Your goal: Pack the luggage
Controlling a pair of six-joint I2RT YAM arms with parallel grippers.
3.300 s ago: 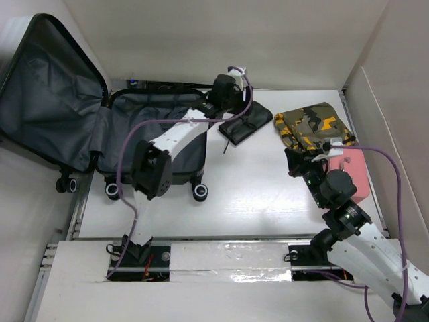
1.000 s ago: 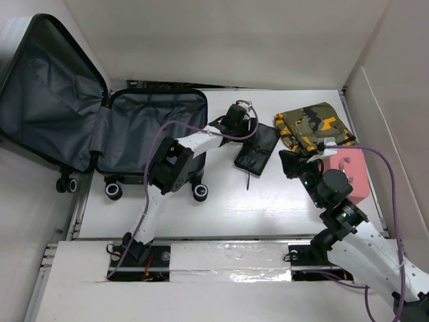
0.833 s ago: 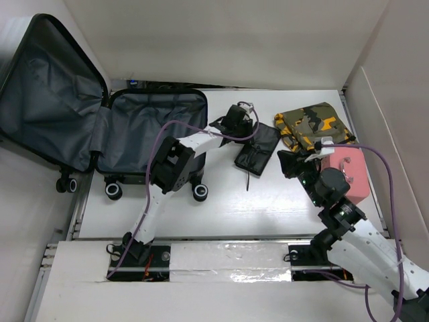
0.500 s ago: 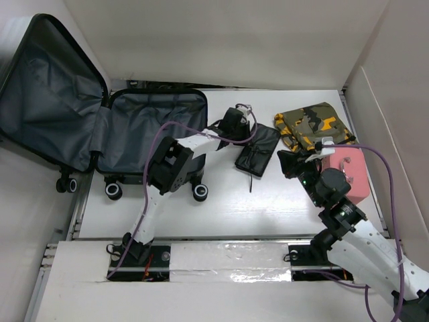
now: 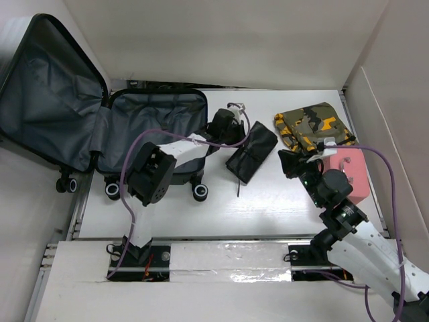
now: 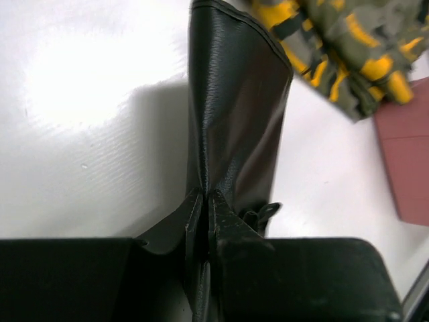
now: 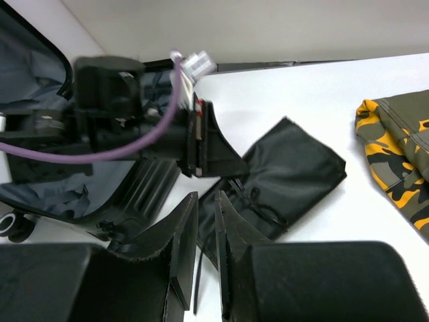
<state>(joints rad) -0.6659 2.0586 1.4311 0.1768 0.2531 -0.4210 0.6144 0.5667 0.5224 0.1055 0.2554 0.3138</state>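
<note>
Luggage [image 5: 147, 114] just left of L tool [image 5: 230, 137]

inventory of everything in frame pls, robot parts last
luggage: 1, dark grey lining, black wheels; open at far left, lid propped back.
black pouch: 1, black; mid-table, right of the luggage, pinched midway along one long side.
camouflage cloth: 1, green, grey and orange; folded, far right.
pink box: 1, pink; right edge, near side of the cloth.
table: 1, white.
left gripper: 1, black; shut on the black pouch.
right gripper: 1, black; narrow gap between jaws, empty, right of the pouch.
</note>
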